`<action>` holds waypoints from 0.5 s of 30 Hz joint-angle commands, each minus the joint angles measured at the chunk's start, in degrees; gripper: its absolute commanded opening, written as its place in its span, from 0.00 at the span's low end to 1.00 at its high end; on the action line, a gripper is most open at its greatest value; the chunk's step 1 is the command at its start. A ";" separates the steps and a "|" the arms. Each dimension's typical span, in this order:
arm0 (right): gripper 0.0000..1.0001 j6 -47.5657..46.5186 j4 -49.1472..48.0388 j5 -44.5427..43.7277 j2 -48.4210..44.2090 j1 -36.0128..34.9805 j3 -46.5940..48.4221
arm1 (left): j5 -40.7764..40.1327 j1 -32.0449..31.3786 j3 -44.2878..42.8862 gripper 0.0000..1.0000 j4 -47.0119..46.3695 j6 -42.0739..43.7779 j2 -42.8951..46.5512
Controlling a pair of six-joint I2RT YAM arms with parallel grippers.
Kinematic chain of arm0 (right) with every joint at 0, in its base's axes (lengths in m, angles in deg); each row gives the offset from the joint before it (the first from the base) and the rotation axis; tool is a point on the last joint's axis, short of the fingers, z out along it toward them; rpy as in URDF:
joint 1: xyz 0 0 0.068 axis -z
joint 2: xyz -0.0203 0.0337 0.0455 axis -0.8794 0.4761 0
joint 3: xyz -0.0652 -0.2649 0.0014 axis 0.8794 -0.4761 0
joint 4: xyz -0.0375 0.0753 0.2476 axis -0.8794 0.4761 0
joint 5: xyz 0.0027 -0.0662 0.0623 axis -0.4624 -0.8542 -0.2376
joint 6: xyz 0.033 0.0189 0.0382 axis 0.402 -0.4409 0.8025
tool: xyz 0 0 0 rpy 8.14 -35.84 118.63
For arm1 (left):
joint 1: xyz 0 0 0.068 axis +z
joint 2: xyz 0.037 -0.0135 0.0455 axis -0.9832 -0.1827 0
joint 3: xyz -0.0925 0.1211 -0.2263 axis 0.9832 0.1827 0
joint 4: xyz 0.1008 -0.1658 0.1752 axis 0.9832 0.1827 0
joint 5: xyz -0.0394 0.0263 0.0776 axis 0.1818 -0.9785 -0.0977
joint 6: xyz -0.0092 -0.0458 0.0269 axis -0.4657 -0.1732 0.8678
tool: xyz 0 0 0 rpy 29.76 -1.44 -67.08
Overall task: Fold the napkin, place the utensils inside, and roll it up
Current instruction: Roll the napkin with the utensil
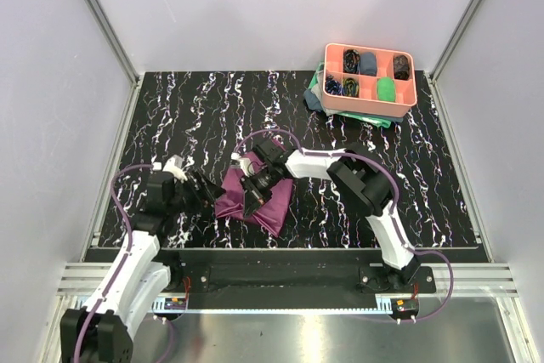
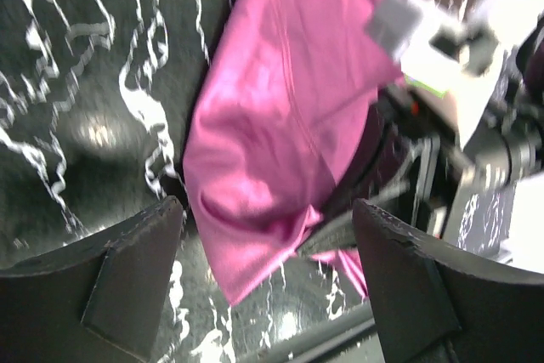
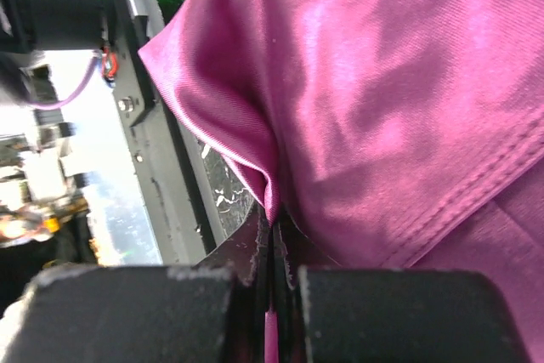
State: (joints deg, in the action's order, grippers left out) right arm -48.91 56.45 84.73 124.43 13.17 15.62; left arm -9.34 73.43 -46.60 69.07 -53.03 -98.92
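**A:** So, from overhead, how far along is it?

**B:** Early, I'd say. The napkin [image 1: 255, 203] lies bunched on the dark marbled table [image 1: 187, 108] near the front edge, between the arms. It looks doubled over but untidy. The right gripper [image 1: 252, 201] is down on its middle, and the left gripper [image 1: 204, 188] sits just beside its left edge. I can't find the utensils anywhere. The pink tray [image 1: 326, 82] of cloth rolls is well apart, at the far right.

**A:** And the left wrist camera?

**B:** It's blurred, but the left gripper [image 2: 268, 214] has its jaws spread wide and is grasping nothing. The napkin [image 2: 280, 116] shows as a draped sheet ahead of them, its lower corner hanging down between the fingers [image 2: 127, 278].

**A:** Right wrist?

**B:** The right gripper [image 3: 274, 240] is clenched tight on a pinched ridge of the napkin [image 3: 382, 108]. The cloth rises from the jaws in smooth folds, with a hemmed edge at lower right.

**A:** So what's left?

**B:** By my reckoning the fold is in hand but not squared off. Laying in the spoon and fork and then rolling are both not yet done.
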 commanded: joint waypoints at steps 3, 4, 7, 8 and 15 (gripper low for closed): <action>0.00 3.23 0.22 8.36 4.03 1.90 4.41 | -4.23 -5.64 -1.40 0.83 7.57 -3.75 3.80; 0.00 3.41 0.22 8.97 4.99 2.08 4.68 | -4.49 -6.69 -1.75 0.83 8.71 -4.54 4.06; 0.00 4.02 0.30 9.33 6.14 2.52 5.65 | -5.46 -10.91 -3.33 0.83 12.94 -6.73 4.41; 0.00 4.11 0.22 9.33 6.32 2.61 5.82 | -5.55 -12.83 -3.34 0.84 14.08 -7.44 4.76; 0.00 3.85 0.22 9.51 6.41 2.79 6.00 | -2.65 -15.93 -1.32 0.89 11.11 -9.38 0.72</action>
State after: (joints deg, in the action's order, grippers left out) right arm -45.35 56.89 92.49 130.31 15.38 19.55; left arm -12.88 58.24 -47.39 82.40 -60.88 -96.36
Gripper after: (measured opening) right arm 0.012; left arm 0.887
